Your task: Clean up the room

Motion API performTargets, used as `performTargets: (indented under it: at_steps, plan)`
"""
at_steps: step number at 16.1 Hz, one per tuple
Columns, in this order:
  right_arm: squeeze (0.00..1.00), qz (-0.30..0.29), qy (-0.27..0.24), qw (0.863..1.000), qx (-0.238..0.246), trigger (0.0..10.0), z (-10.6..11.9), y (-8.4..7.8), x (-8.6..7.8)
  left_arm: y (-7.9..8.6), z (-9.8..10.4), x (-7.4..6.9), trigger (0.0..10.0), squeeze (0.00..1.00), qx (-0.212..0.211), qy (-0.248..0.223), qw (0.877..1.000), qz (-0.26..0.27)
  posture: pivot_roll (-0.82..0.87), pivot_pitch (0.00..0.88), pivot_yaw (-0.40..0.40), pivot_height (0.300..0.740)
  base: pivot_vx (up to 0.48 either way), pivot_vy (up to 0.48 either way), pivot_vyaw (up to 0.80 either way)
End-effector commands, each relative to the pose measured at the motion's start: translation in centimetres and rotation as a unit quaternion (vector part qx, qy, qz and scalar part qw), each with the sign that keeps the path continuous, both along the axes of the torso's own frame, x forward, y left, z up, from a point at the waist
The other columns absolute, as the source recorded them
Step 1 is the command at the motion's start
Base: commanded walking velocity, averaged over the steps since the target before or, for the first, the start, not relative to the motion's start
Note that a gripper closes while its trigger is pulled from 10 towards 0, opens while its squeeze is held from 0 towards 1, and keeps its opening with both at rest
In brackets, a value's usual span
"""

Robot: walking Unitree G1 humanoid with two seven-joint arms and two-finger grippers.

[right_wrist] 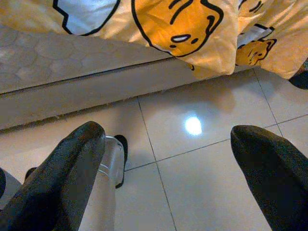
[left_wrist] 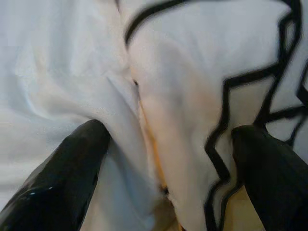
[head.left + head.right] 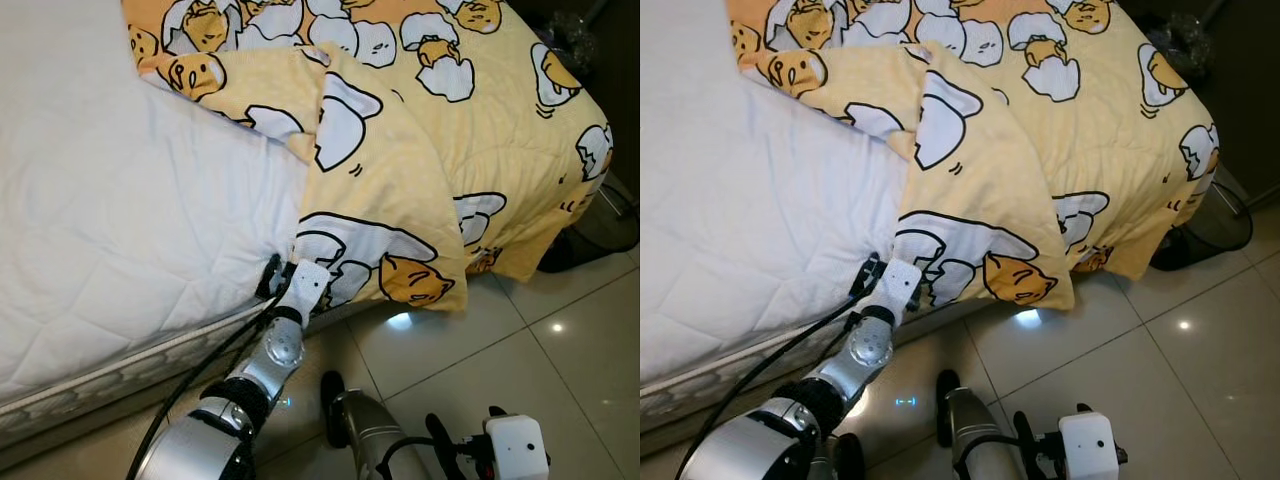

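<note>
yellow blanket [image 3: 400, 190] edge between spread left pincer [image 2: 163, 192] fingers, over mattress [image 3: 120, 220]

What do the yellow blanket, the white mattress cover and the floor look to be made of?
Yellow blanket: soft printed fabric, likely cotton; it folds and drapes limply.
White mattress cover: matte quilted textile with stitched diamond lines.
Floor: glossy tile, probably ceramic; grout lines and light reflections show.

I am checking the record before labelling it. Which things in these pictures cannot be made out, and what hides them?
- Left gripper: in the eye views its fingertips are hidden by its own wrist and the blanket edge.
- Left wrist view: too close and blurred to tell whether the open fingers touch the cloth.
- Mattress: cut off by the left edge.
- Dark round object by the bed's far corner: cut off and shaded.
- Right gripper: open above the floor.
</note>
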State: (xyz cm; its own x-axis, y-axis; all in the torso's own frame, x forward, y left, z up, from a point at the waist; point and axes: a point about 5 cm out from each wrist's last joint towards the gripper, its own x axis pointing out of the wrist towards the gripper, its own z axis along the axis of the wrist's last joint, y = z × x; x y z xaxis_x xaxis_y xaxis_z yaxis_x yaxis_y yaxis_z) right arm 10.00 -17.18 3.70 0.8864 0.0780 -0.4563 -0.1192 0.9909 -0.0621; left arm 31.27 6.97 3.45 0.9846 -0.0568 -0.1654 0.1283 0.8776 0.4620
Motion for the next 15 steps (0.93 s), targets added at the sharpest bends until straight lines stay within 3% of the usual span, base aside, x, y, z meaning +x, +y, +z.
performTargets:
  at_steps: [1,2,4,5,7,10,13,15]
  plan:
    - [0.00,-0.001,0.029,1.000,-0.012,10.0,-0.8,-0.4,-0.9,-0.6,0.1,-0.3,10.0,0.00,0.002,-0.014,1.000,-0.002,-0.21,0.332,-0.086,0.740,0.000,0.000,0.00]
    - [0.00,-0.001,0.029,0.999,-0.014,10.0,-0.8,-0.5,-0.9,0.0,0.7,0.0,10.0,0.00,0.036,-0.053,0.998,0.021,-0.22,0.328,-0.086,0.740,0.000,0.000,0.00]
    - [0.00,-0.002,0.029,0.999,-0.015,10.0,-0.9,-0.6,-0.9,0.6,1.0,0.3,10.0,0.00,0.055,-0.071,0.995,0.035,-0.21,0.325,-0.086,0.740,0.000,0.000,0.00]
    - [0.00,-0.002,0.029,0.999,-0.017,10.0,-0.9,-0.6,-1.0,1.8,1.1,0.5,10.0,0.00,0.065,-0.079,0.993,0.060,-0.21,0.318,-0.085,0.740,0.000,0.000,0.00]
    - [0.00,-0.001,0.029,0.999,-0.017,10.0,-0.9,-0.6,-0.9,2.6,1.3,0.4,10.0,0.00,0.040,-0.084,0.993,0.079,-0.21,0.309,-0.087,0.740,0.000,0.000,0.00]
    - [0.00,0.002,0.028,0.999,-0.017,10.0,-1.1,-0.6,-0.7,0.4,1.5,-0.7,10.0,0.00,-0.040,-0.096,0.994,0.031,-0.20,0.305,-0.090,0.740,0.000,0.000,0.00]
    - [0.00,0.006,0.029,0.999,-0.018,10.0,-1.2,-0.6,-0.6,-0.1,1.6,-0.9,10.0,0.00,-0.041,-0.105,0.993,0.023,-0.20,0.307,-0.094,0.740,0.000,0.000,0.00]
    - [0.00,0.004,0.030,0.999,-0.019,10.0,-1.2,-0.8,-0.7,-1.4,2.1,-1.3,10.0,0.00,-0.059,-0.116,0.991,-0.017,-0.20,0.310,-0.094,0.740,0.000,0.000,0.00]
